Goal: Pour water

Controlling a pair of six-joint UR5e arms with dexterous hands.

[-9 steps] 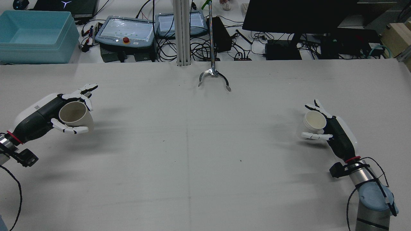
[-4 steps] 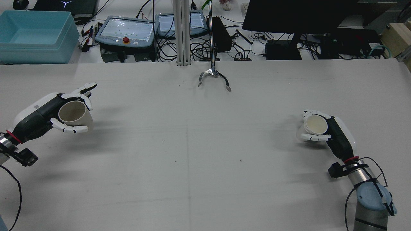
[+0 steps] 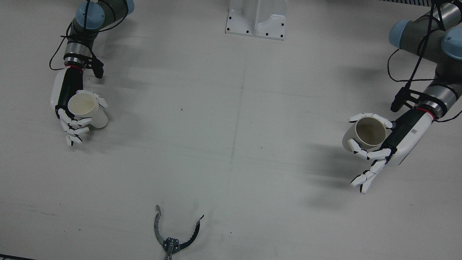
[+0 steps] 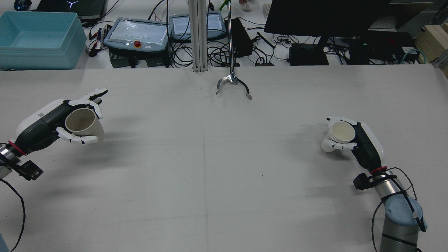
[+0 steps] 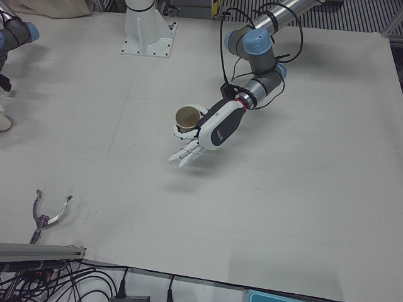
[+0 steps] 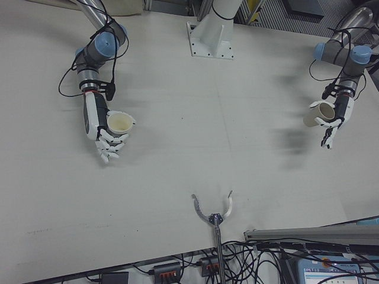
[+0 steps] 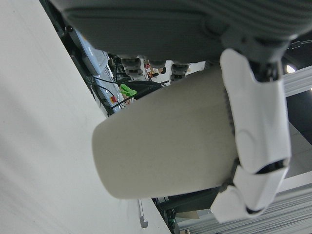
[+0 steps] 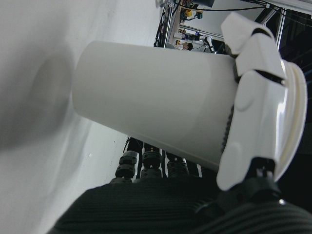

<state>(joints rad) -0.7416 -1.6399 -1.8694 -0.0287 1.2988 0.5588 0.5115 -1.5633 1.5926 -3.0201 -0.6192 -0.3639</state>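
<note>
The right robot hand (image 4: 350,138) has closed on its white cup (image 4: 336,135), apparently lifted off the grey table (image 4: 210,157).

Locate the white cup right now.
The white cup is held in the right hand above the table, at the rear view's right side, far across from the tan cup in the left hand.

Two paper cups are being counted on the table side: one beige paper cup (image 4: 84,124) and one white paper cup (image 4: 337,136), whose rim appears layered, so it cannot be told whether more are nested inside. Two black-and-white robot hands are being seen, the left hand (image 4: 68,122) and the right hand (image 4: 351,140). One metal grabber claw (image 4: 232,85) is being counted.
</note>
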